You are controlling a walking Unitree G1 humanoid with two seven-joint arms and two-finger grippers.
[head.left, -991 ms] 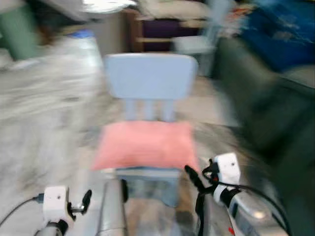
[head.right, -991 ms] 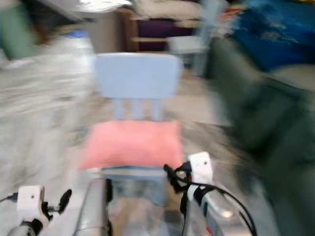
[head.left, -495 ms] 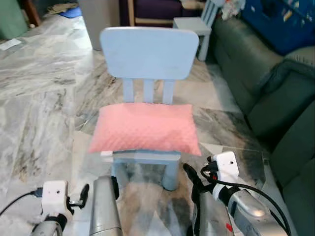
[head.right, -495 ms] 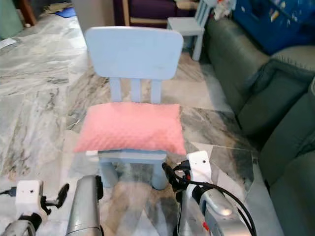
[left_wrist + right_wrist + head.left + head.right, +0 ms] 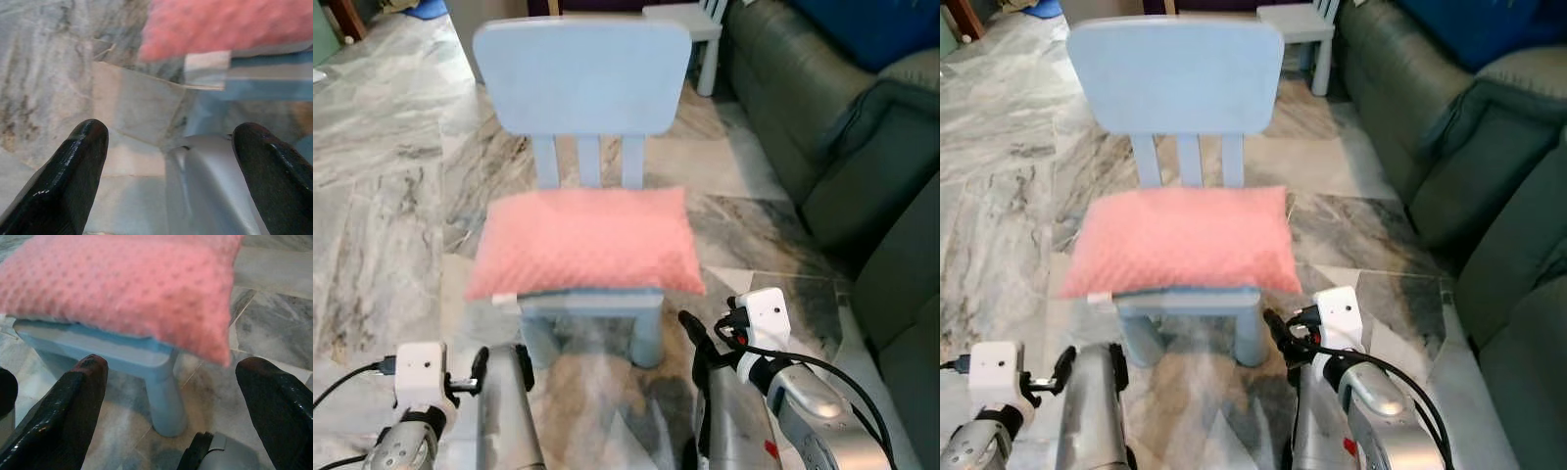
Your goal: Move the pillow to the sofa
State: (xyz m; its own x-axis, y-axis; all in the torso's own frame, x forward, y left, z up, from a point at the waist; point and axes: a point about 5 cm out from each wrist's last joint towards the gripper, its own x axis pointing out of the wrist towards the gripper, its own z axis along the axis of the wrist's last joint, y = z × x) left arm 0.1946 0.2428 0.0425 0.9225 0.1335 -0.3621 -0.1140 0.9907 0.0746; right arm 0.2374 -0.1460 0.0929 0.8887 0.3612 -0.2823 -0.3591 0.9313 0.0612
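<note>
- Pink pillow [image 5: 582, 242] flat on the seat of a small light-blue chair [image 5: 582, 78], long side across the seat, both ends overhanging the seat edges.
- Dark green sofa [image 5: 822, 127] to the right of the chair, well within reach of a turn; marble floor [image 5: 382, 196] all around.
- Step in hand, judged from the layout: closing in on the pillow for a 2-gripper pick, nothing lifted yet.
- To do it well: raise both arms to seat height, bring 1 gripper to each overhanging end, pinch the soft fabric deep enough that it does not slip out, lift straight up clear of the chair back before turning toward the sofa.
- Worth avoiding: catching the seat edge or a chair leg between the fingers, and dragging the light chair along.
- Left gripper [image 5: 166, 161] low in front of the chair, fingers spread wide, nothing between them; pillow corner and seat edge ahead of it, apart.
- Right gripper [image 5: 171, 406] also low, near the chair's front right leg, fingers spread wide and empty; pillow end just above and ahead, not touching.
</note>
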